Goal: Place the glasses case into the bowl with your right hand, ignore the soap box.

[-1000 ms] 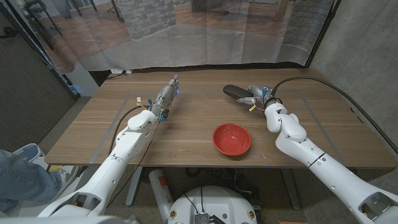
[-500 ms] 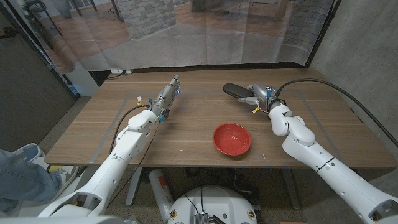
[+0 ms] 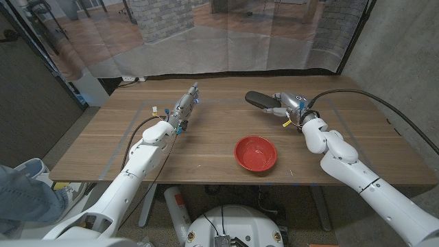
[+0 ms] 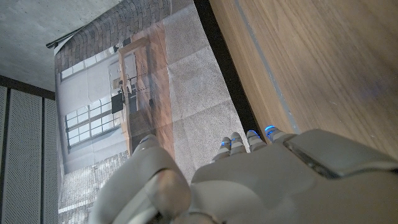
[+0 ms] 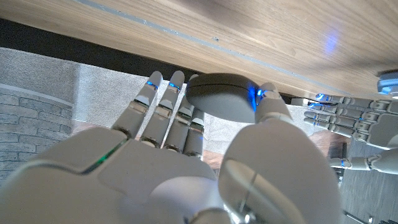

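A dark oval glasses case (image 3: 258, 100) is at the back of the wooden table (image 3: 206, 147), to the right of its middle. My right hand (image 3: 289, 105) grips the case's right end. In the right wrist view the case (image 5: 221, 94) sits between the thumb and the fingers (image 5: 163, 106) of that hand (image 5: 186, 165). The case does not touch the table. The red bowl (image 3: 256, 152) stands nearer the front edge, below the case in the head view, with nothing in it. My left hand (image 3: 184, 107) reaches out at the back left, fingers straight, holding nothing.
A grey curtain (image 3: 226, 34) hangs right behind the table's far edge. A concrete wall (image 3: 405, 48) closes the right side. My left hand (image 5: 351, 118) shows across the table in the right wrist view. Bare wood lies between the bowl and both hands.
My right forearm and elbow have swung to the right, and the hand with the case has shifted slightly right. The left arm and the bowl have not moved.
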Controlling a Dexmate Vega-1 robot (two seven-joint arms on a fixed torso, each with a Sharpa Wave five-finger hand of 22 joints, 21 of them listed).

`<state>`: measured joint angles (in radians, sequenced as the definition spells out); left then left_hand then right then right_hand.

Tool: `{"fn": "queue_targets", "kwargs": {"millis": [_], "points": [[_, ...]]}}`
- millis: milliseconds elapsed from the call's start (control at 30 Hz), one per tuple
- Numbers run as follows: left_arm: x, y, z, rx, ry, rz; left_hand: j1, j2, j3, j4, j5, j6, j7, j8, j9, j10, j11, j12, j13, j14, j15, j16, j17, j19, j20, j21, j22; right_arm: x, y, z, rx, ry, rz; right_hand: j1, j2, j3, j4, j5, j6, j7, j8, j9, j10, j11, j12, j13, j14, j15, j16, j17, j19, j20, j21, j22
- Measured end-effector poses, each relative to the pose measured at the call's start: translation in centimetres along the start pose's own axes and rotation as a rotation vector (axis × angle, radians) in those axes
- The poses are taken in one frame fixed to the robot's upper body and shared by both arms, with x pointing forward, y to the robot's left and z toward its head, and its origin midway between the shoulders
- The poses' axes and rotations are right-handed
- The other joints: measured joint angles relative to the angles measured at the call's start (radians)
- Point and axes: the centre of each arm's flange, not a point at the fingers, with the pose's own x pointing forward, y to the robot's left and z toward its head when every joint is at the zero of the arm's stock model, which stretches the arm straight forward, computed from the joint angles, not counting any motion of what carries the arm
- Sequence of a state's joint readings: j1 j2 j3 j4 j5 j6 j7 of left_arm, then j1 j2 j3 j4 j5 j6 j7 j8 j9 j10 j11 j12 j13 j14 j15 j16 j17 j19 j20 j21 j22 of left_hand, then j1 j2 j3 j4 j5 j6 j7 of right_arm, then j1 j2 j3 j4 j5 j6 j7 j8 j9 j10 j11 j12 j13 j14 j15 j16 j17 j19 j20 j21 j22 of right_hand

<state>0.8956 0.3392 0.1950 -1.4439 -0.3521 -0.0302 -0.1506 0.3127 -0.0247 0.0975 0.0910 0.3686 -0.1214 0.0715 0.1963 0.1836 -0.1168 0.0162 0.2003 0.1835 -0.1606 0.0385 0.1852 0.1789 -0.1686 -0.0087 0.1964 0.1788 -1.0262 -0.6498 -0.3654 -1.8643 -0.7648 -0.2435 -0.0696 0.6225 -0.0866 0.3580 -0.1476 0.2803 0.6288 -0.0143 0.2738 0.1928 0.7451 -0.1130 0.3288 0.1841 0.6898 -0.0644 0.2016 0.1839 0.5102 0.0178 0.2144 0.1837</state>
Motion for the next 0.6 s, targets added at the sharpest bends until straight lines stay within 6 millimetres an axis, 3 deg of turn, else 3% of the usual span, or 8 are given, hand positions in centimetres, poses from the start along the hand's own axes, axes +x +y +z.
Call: {"fn": "queue_targets", "kwargs": {"millis": [600], "points": [[-0.2, -0.7, 0.5, 0.010, -0.014, -0.001, 0.000, 0.000, -0.003, -0.003, 0.000, 0.000, 0.000, 0.000, 0.000, 0.000, 0.000, 0.000, 0.000, 0.000, 0.000, 0.000, 0.000, 0.000, 0.000, 0.000, 0.000, -1.9, -0.6, -0.4, -0.005, -0.051, -0.037, 0.004, -0.004, 0.004, -0.004, -0.001, 0.000, 0.000, -0.003, 0.000, 0.000, 0.000, -0.004, 0.000, 0.000, 0.000, 0.000, 0.000, 0.000, 0.000, 0.000, 0.000]]}}
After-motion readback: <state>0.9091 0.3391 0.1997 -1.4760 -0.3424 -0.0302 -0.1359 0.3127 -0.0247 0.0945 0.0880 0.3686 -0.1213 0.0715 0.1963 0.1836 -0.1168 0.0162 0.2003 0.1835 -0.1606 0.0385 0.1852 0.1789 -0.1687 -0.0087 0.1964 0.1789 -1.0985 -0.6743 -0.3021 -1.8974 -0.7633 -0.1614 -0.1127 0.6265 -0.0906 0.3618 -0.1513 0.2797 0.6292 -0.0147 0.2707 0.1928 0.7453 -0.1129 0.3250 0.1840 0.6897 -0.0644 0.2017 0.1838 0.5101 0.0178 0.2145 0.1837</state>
